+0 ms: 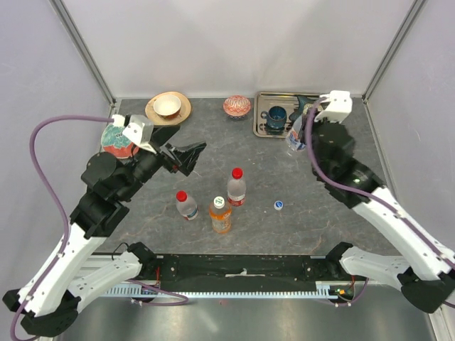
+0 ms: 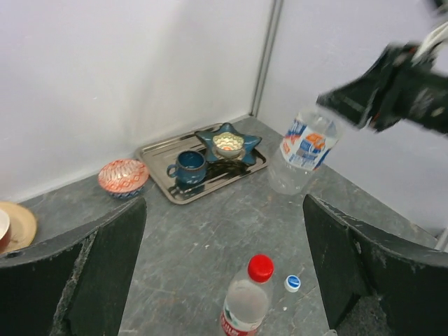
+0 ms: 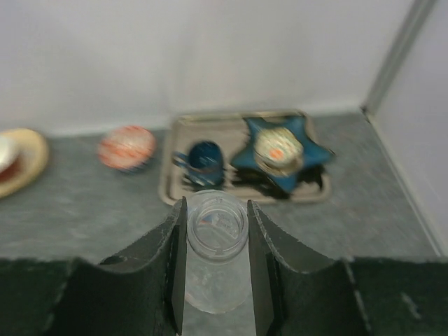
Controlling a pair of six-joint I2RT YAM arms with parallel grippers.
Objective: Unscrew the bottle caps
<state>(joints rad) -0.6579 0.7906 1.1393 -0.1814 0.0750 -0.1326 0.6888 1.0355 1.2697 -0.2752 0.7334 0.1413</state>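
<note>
Three capped bottles stand in the middle of the table: a clear one with a red cap (image 1: 237, 186), a second red-capped one (image 1: 186, 204) and an orange one with a white cap (image 1: 220, 214). My left gripper (image 1: 186, 156) hovers open behind them; in its wrist view the red-capped bottle (image 2: 248, 297) sits low between the wide-spread fingers (image 2: 378, 273). My right gripper (image 3: 217, 217) is shut on the neck of a clear uncapped bottle (image 3: 213, 280), held above the table near the tray (image 1: 294, 141). A loose white-and-blue cap (image 1: 279, 205) lies on the table.
A metal tray (image 1: 261, 128) at the back right holds a blue mug (image 1: 276, 117) and a star-shaped dish (image 2: 227, 143). A red patterned bowl (image 1: 237, 106), a plate with a small bowl (image 1: 168, 106) and another bowl (image 1: 114, 140) sit along the back and left.
</note>
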